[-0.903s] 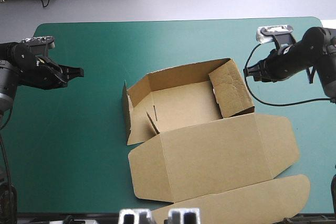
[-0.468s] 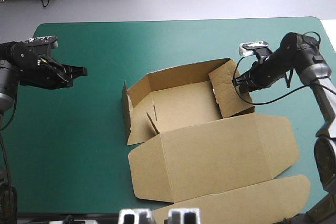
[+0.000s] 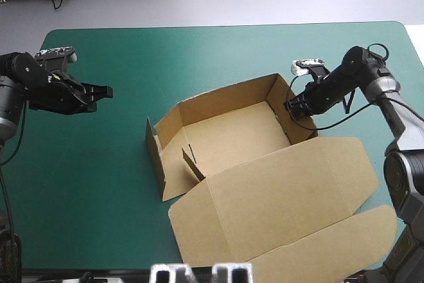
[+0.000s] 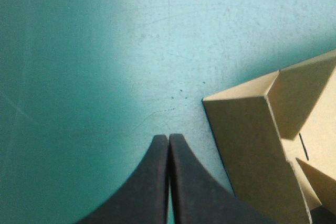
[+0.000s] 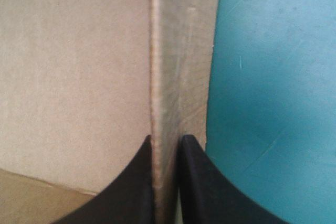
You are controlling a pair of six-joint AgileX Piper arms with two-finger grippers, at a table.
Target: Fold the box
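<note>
**Right end effector** (image 3: 289,105): clamped on the box (image 3: 258,177). In the right wrist view the two black fingers (image 5: 131,187) are all but together. The upright edge of a brown side wall (image 5: 181,66) is pinched between them. The wall's inner face lies to one side of the end effector, and the teal-green cover (image 5: 273,77) lies to the other. From above, this is the wall at the box's right end. It stands up and is gripped at its top edge, toward the near corner.

**Left end effector** (image 3: 106,89): fingers together in one pointed arch, nothing between them. It hangs over bare cover, well apart from the box. The left wrist view shows the box's nearest raised corner (image 4: 262,145) ahead of the fingers and off to one side, not touching them.

**Box, position:** on the worktop (image 3: 132,51), between the two end effectors. It is in contact with the right one and far from the left one.

**Box, form:**
- It is an open tray with the tray floor (image 3: 225,134) exposed.
- The back wall (image 3: 225,94) and the right side wall are raised.
- The left end wall (image 3: 154,154) is also up, with a gap at its near corner.
- A small tab (image 3: 192,164) stands loose inside the tray near that end.
- The lid (image 3: 291,193) lies flat on the near side of the tray, on the side away from both end effectors.
- The lid's end flap (image 3: 331,250) reaches the worktop's near edge. Whether it overhangs the edge cannot be told.
</note>
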